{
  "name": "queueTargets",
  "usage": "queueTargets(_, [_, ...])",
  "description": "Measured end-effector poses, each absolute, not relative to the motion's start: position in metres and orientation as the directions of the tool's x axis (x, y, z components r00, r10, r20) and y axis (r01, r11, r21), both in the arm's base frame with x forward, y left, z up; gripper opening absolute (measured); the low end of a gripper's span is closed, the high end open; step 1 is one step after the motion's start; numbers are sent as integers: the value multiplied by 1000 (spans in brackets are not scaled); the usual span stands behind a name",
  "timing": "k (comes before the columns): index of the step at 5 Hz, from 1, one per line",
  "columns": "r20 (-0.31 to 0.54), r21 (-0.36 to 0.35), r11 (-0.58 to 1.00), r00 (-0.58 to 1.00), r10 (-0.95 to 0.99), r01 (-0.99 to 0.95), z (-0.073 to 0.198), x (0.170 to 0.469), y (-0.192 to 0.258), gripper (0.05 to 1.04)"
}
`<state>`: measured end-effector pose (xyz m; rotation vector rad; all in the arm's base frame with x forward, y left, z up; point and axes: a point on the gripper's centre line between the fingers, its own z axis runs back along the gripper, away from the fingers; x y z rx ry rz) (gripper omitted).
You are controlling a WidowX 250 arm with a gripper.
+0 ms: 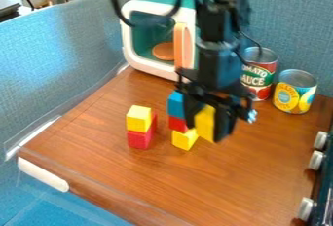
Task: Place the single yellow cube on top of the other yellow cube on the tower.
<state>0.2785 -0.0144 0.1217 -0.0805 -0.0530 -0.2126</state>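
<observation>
My gripper [207,128] hangs right of centre, shut on a yellow cube [205,122] that is held above the table. To its left stands a small tower with another yellow cube [138,119] on top of a red block [138,140]; more red shows along the tower's right side. Between that tower and the gripper is a second group: a blue block [175,105] above a red one [177,124], and a yellow block [185,140] low at the front. The gripper partly covers this group's right side.
A toy microwave [130,49] with a closed door stands at the back. Two cans, tomato sauce [259,76] and a yellow-labelled one [294,93], are behind and to the right of the gripper. White stove knobs [316,160] line the right edge of the wooden surface [214,186].
</observation>
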Motion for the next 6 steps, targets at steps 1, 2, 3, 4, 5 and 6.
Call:
queueTargets(1, [60, -95, 991, 994, -94, 100, 132, 281, 20, 591])
queueTargets(2, [20, -107, 994, 1000, 13, -11, 117, 294, 52, 591])
queueTargets(3, [13, -122, 988, 996, 93, -91, 114, 304, 71, 591])
queueTargets(4, [-39, -106, 985, 990, 136, -139, 108, 307, 84, 591])
queueTargets(5, [-57, -95, 974, 977, 203, -208, 107, 307, 104, 591])
queueTargets(6, [-92, -89, 962, 964, 250, -258, 96, 311, 116, 591])
